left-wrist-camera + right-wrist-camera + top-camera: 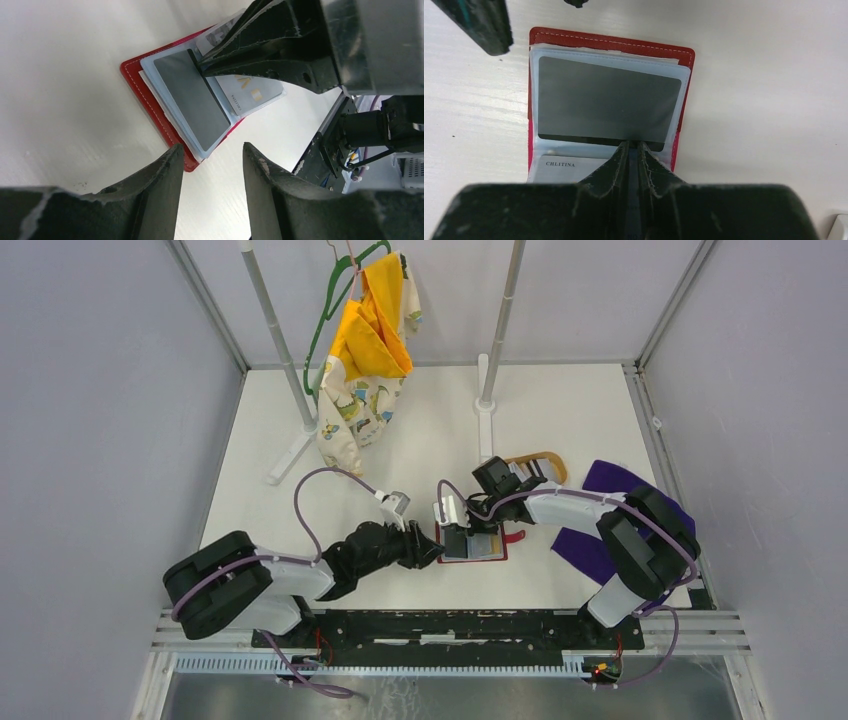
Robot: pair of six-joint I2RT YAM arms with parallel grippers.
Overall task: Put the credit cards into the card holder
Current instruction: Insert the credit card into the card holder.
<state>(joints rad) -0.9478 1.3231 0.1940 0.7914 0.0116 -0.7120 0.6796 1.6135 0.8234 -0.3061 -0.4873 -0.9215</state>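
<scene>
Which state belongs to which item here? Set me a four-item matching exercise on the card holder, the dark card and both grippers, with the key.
Column one
1. card holder
2. black card
3. left gripper
4. right gripper

Column two
A. fingers apart, nothing between them
B. open, lying flat on the table
C. fingers pinched shut on a card's near edge
D. face up inside the open red cover

Pairs: 1-B, 2-D, 3-A, 4-C
</scene>
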